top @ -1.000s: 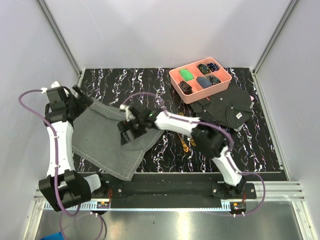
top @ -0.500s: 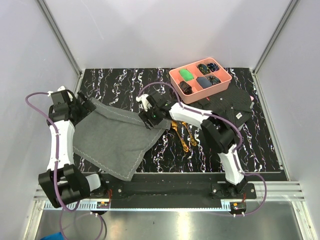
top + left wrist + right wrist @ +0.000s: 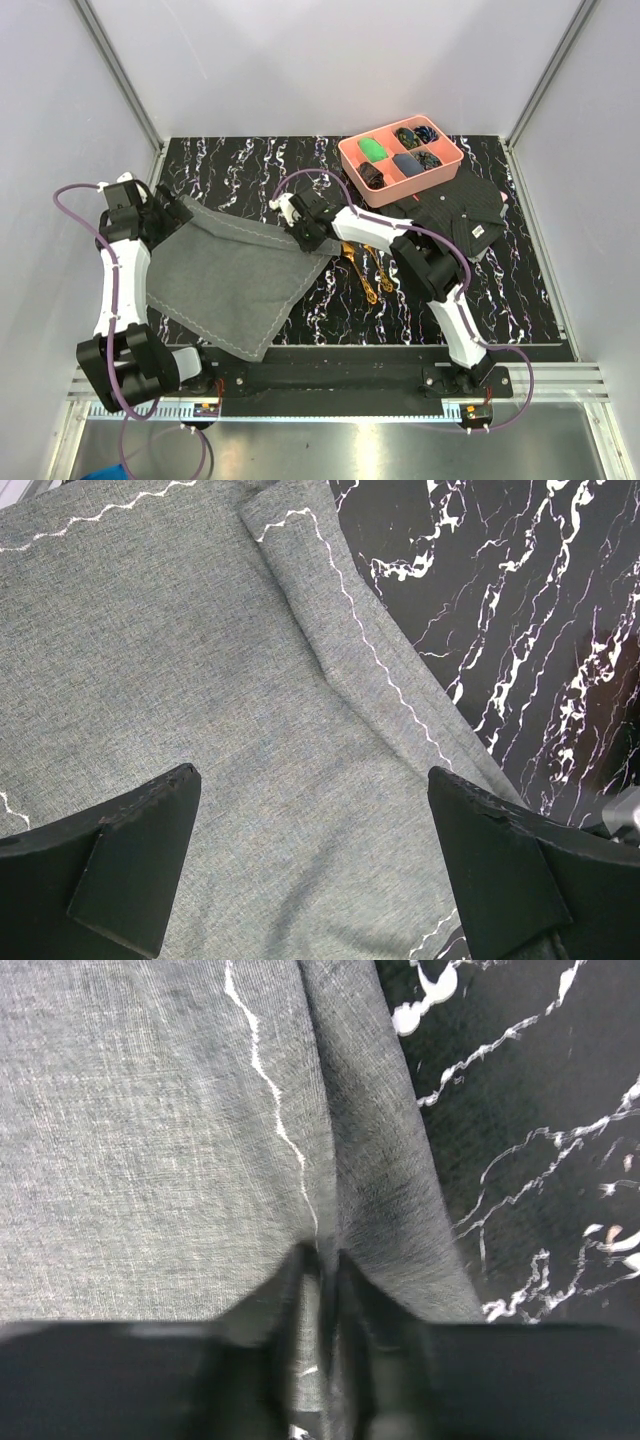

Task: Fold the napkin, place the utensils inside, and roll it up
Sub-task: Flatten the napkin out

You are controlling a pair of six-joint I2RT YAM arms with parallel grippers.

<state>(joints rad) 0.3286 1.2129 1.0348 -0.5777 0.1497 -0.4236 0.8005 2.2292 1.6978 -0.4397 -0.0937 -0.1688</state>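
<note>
Covering the left half of the black marbled tabletop [image 3: 250, 165], the grey woven napkin [image 3: 225, 285] lies mostly flat, with pale zigzag stitching along its hems and one edge turned over in a narrow fold. The right gripper [image 3: 307, 237] pinches its far right corner between pressed-together fingers, while the left gripper [image 3: 163, 215] hangs spread wide over the far left corner. The gold utensils [image 3: 365, 272] lie just right of the cloth, near mid-table.

Grey napkin [image 3: 225, 280] lies spread, gold utensils [image 3: 361, 273] beside it.
</note>
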